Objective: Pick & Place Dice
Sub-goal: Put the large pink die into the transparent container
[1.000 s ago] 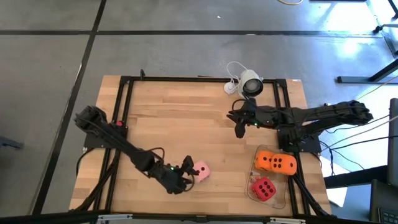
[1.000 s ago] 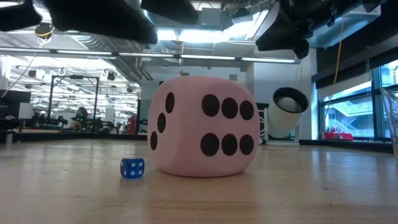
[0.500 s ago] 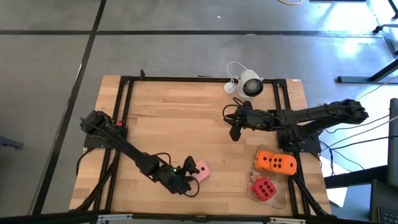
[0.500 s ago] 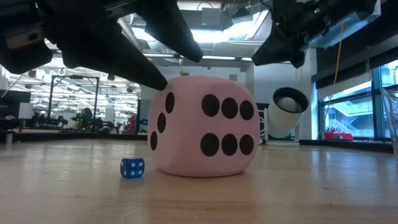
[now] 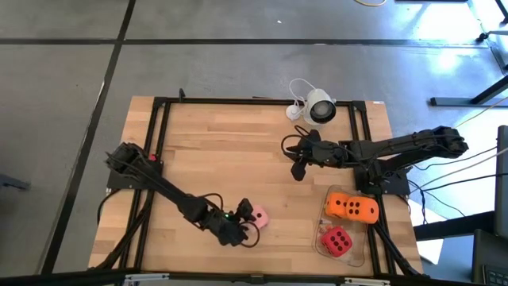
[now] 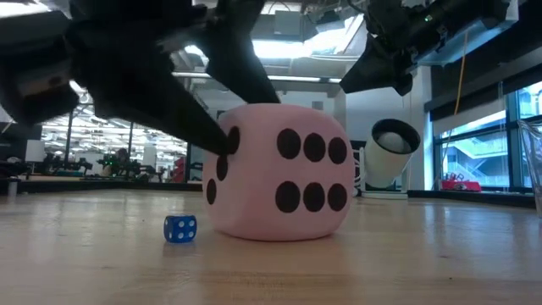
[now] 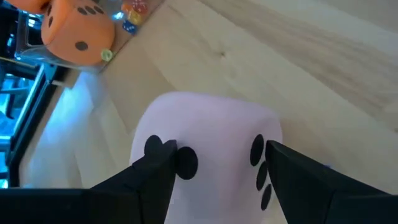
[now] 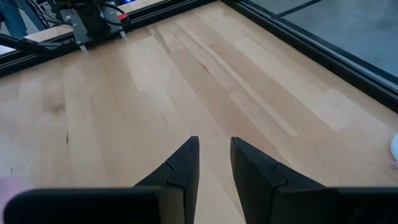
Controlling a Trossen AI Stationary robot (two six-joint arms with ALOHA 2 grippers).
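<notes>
The pale pink die [image 5: 258, 216] rests flat on the wooden table near its front edge, its six-pip face toward the low camera [image 6: 309, 174]. My left gripper [image 5: 248, 222] is open and slants down over it, both fingertips at the die's left side. An orange die [image 5: 352, 208] and a red die [image 5: 336, 240] lie in a clear tray [image 5: 359, 258] at the near right. My right gripper [image 5: 297, 168] hangs above the middle of the table, its fingers a narrow gap apart with nothing between them [image 8: 214, 146]. My left gripper reaches slanting down from the table's left, its fingers closer together than the pink die is wide. One fingertip [image 6: 222, 137] lies right by the die's side face [image 6: 218, 165]. I cannot tell whether it touches. The die stands flat on the table.
A tiny blue die [image 6: 179, 229] lies on the table just in front of the pink one. A white round camera [image 5: 320, 107] stands at the far edge. A black frame [image 5: 155, 143] borders the table. Bare wood lies between the two arms.
My left gripper has sunk toward the pink die and reached a little farther toward the table's right, so its open fingers now come down beside the die. My right gripper has sunk slightly and moved a little toward the table's left.
</notes>
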